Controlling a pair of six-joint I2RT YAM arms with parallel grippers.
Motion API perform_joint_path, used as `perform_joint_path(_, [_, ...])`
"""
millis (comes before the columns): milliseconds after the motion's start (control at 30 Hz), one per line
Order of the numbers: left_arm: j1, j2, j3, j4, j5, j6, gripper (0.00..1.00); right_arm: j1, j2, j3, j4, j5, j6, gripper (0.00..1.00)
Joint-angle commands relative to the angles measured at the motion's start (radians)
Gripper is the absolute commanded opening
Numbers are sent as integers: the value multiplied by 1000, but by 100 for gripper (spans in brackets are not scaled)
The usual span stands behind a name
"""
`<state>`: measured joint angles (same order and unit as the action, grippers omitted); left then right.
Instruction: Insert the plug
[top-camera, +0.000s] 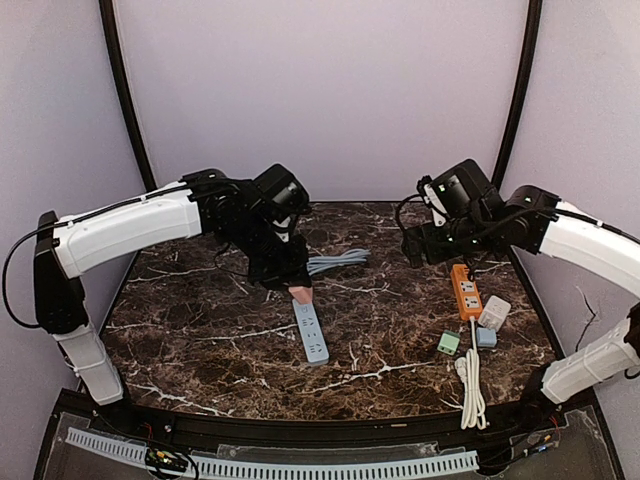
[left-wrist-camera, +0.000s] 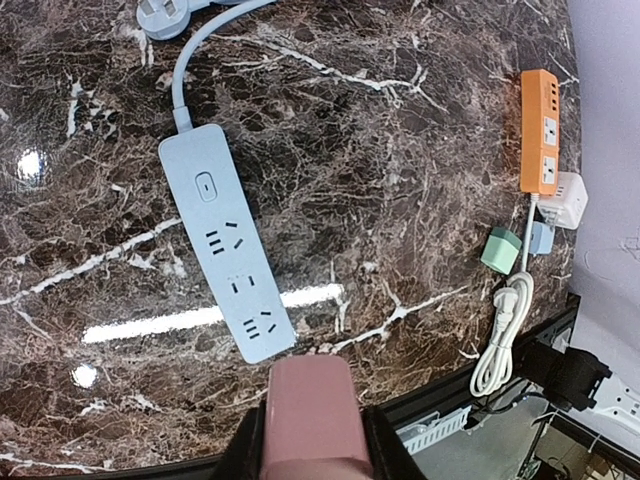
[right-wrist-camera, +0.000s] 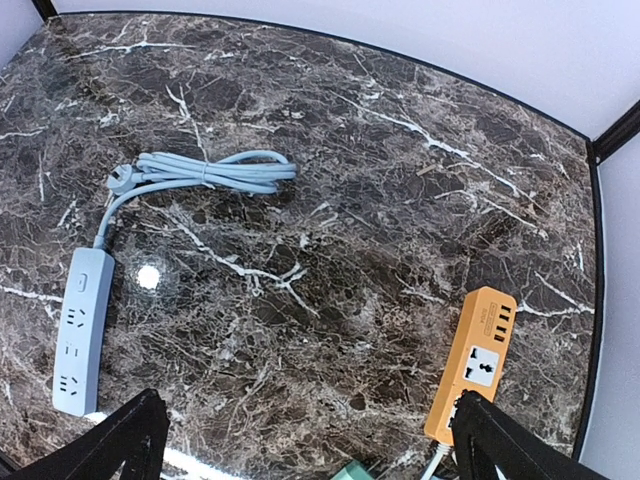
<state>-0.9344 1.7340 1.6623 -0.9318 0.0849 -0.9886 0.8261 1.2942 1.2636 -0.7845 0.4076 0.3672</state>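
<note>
While the left gripper (left-wrist-camera: 310, 456) clenches a pink plug (left-wrist-camera: 306, 400) near the blue power strip (left-wrist-camera: 228, 243), the right gripper (right-wrist-camera: 315, 445) gapes.

Nothing really readable here, tbh. Maybe some faint tiny print between the sockets on the blue power strip (left-wrist-camera: 228, 243), but way too small to make out. Same deal on the orange power strip (left-wrist-camera: 538, 131): no legible brand or numbers.

Power strip (top-camera: 312, 333) centre; second strip (top-camera: 466, 291) far right, adapter (top-camera: 494, 312) just beside.
</note>
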Motion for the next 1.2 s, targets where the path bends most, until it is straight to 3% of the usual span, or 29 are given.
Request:
perform_joint_path(0, [-3, 40, 41, -84, -52, -43, 1, -30, -8, -51, 68, -72, -34, 99])
perform_joint_path(367, [-4, 112, -10, -46, -73, -131, 1, -48, 55, -31, 139, -333, -84, 99])
perform_joint_path(600, [-3, 162, -11, -15, -134, -186, 1, -50, 56, -30, 113, -322, -111, 99])
perform_joint_path(767, [-3, 200, 1, 4, -120, -178, 1, -50, 56, 9, 38, -297, -77, 99])
perform_joint_path(1167, [4, 236, 17, -5, -110, -148, 1, -50, 25, -13, 36, -342, -89, 99])
